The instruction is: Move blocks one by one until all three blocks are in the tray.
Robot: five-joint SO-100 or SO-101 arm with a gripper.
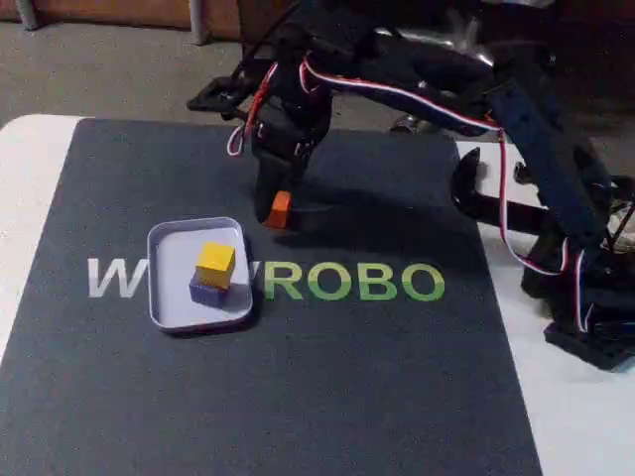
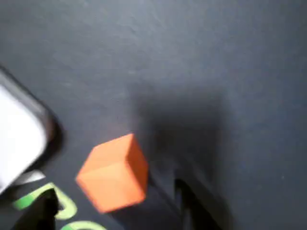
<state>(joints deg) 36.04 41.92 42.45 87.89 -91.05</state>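
The orange block point(image 1: 281, 210) point(image 2: 115, 175) lies on the dark mat just behind the tray's right corner. My gripper point(image 1: 272, 203) point(image 2: 112, 194) hangs over it, open, with a black finger point(image 2: 192, 206) on either side and a gap between each finger and the block. The pale tray point(image 1: 164, 297) sits left of centre on the mat; its corner point(image 2: 19, 134) shows at the left of the wrist view. Inside the tray, the yellow block point(image 1: 215, 264) rests on top of the purple block point(image 1: 206, 293).
The black arm point(image 1: 516, 109) reaches in from its base point(image 1: 595, 327) at the right edge. The mat point(image 1: 298, 397) carries green and white lettering point(image 1: 352, 283) beside the tray. White table point(image 1: 30, 198) shows at the left.
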